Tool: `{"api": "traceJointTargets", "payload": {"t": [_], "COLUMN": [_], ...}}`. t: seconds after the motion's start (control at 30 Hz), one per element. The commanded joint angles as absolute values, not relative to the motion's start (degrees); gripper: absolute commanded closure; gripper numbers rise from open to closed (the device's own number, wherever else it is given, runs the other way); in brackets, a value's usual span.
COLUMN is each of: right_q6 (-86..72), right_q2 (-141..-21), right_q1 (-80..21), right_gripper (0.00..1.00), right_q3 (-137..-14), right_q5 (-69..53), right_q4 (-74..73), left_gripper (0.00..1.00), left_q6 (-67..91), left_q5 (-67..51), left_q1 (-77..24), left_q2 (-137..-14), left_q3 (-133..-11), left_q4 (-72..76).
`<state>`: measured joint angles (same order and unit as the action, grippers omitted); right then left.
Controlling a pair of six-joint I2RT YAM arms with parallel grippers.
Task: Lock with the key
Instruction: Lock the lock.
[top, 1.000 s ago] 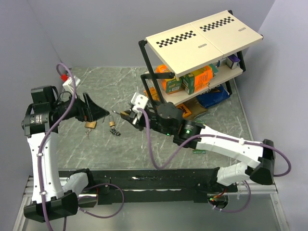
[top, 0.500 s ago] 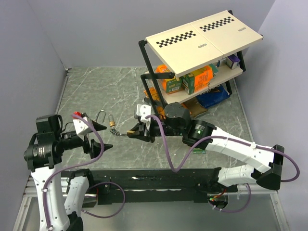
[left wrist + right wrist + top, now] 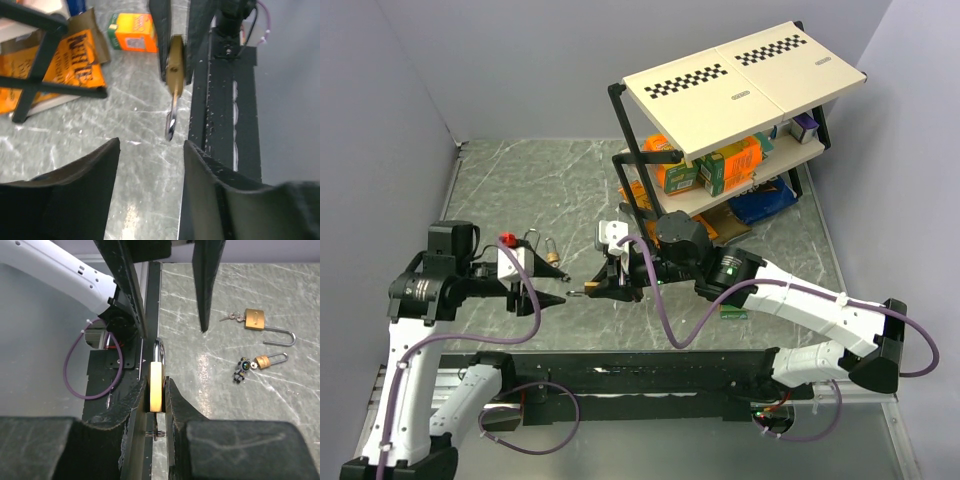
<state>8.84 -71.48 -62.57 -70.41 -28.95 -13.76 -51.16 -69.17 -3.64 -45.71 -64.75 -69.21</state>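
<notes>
The shelf holds orange boxes; the right pincer clamps a padlock at twelve o'clock of the released left pincer

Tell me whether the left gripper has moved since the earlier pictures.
Yes. The left gripper has shifted toward the black rail at the near edge, and rightward toward the shelf.

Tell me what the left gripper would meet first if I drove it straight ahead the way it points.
The padlock pinched in the right gripper: its shackle sticks out toward the open left gripper, roughly on that line. The gap between them is hard to judge.
</notes>
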Motion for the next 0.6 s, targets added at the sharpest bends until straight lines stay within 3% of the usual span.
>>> {"api": "traceJointTargets", "payload": {"t": [0.0,0.33,0.43,0.57], "right_q6": [7.7,7.2,7.3,7.1], "right_q2": [-71.5,-72.3,-72.2,-72.1], "right_q1": [-62.1,-61.4,-61.3,-61.5], "right_gripper": [1.0,1.0,1.0,1.0], "right_q3": [-73.3,-74.2,-74.1,-73.7], "right_q5": [-30.5,-30.2,-30.7,-30.5], "right_q4": [-10.9,-10.8,-11.0,-10.7], "left_gripper": [0.48,0.58,0.66,0.87], "left_q6": [-42.0,-33.3,-33.2,-32.9], "left_q5": [-68.1,-62.8,-62.8,-62.4], "left_q1": [-8.0,-14.9,-15.4,-15.9], "left_q2": [-44.2,-43.7,-43.5,-43.8], "left_q3": [-62.4,-58.7,-58.3,-58.2], "left_q4": [-58.7,-50.3,-49.7,-49.8]}}
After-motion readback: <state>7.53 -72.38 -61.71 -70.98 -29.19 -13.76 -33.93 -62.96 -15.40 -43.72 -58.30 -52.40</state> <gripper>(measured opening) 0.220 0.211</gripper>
